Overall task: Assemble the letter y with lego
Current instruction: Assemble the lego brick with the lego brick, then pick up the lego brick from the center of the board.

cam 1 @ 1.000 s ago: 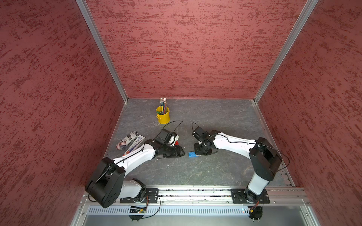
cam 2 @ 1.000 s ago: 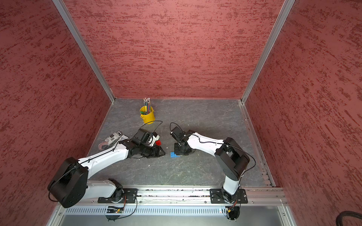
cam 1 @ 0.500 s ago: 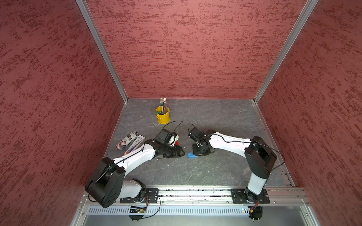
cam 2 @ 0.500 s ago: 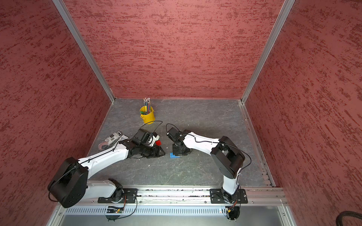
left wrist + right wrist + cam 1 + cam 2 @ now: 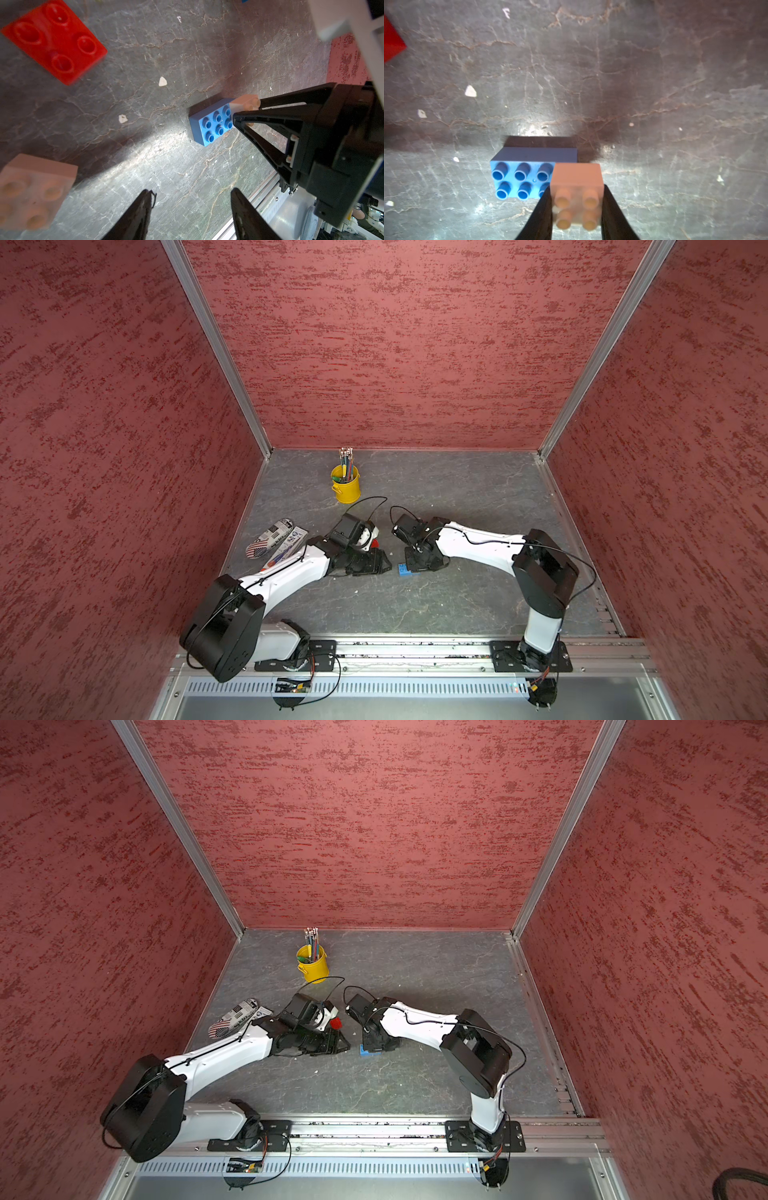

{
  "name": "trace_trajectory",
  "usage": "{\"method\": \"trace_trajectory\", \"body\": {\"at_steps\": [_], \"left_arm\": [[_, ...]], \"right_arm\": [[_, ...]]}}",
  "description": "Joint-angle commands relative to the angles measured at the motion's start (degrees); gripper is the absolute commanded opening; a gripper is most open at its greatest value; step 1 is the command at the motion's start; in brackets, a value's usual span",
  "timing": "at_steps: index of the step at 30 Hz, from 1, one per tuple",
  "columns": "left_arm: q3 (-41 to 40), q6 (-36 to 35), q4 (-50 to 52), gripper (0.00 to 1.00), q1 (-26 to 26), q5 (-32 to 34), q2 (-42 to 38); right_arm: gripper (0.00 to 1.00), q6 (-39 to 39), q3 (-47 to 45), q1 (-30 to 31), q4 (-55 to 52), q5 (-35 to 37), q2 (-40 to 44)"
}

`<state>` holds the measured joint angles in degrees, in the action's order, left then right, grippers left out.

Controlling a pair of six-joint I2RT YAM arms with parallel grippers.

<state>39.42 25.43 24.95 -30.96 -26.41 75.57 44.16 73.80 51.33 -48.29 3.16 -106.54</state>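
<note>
Left of centre in both top views I see a patterned pouch (image 5: 270,539) lying flat on the grey surface (image 5: 457,601), well apart from the bricks. Further right and higher in the frame, a yellow bucket (image 5: 347,489) of pencils stands upright near the back wall.

Just below the middle of the frame my left tool (image 5: 385,564) sits low over the surface, pointing right. From its wrist camera I read the jaws as partly spread, with only bare surface between the two fingers (image 5: 143,212). It holds nothing and touches nothing. A red brick (image 5: 56,41) sits studs up near it, clear of the fingers. A second white brick (image 5: 33,191) lies loose too, apart from the red one. In both top views the red brick shows just above the left tool's tip.

Next to the right, close ahead of the left tool but not touching it, the blue rectangle (image 5: 402,570) lies flat on the surface, studs up. My right tool (image 5: 577,199) comes down on it from the right side of the frame. Its jaws are drawn narrow and clamp a white brick (image 5: 577,176) by two opposite sides. That white brick sits over one end of the blue rectangle, and six blue studs show beside it. I cannot tell whether it is pressed fully home or only resting on the studs.
</note>
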Motion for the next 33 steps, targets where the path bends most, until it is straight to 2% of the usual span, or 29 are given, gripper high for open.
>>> {"method": "trace_trajectory", "body": {"at_steps": [1, 8, 13, 16, 23, 33], "left_arm": [[0.2, -0.4, 0.4, 0.63, 0.0, 1.4, -1.5], [0.0, 0.3, 1.0, 0.63, 1.4, 2.4, -3.3], [-0.2, 0.9, 1.3, 0.63, 2.0, 3.0, -3.8], [0.1, 1.3, 1.4, 0.63, 2.5, 3.5, -3.9], [1.8, 2.1, 5.2, 0.65, 3.9, 8.6, -3.7], [6.4, 2.3, 10.5, 0.69, 6.9, 16.1, 2.2]], "right_arm": [[0.27, 1.0, 2.0, -0.9, 3.3, 1.6, -2.6], [0.33, 0.4, 4.5, -1.7, 3.5, 2.2, -3.6], [0.52, 0.5, 5.7, -1.7, 3.1, 2.8, -3.1], [0.58, 0.3, 6.1, -1.8, 3.0, 3.1, -2.4], [0.59, -0.5, 4.9, -1.9, 2.8, 4.8, 2.4], [0.6, -7.0, -5.5, -2.6, 12.7, 2.0, 14.4]]}}
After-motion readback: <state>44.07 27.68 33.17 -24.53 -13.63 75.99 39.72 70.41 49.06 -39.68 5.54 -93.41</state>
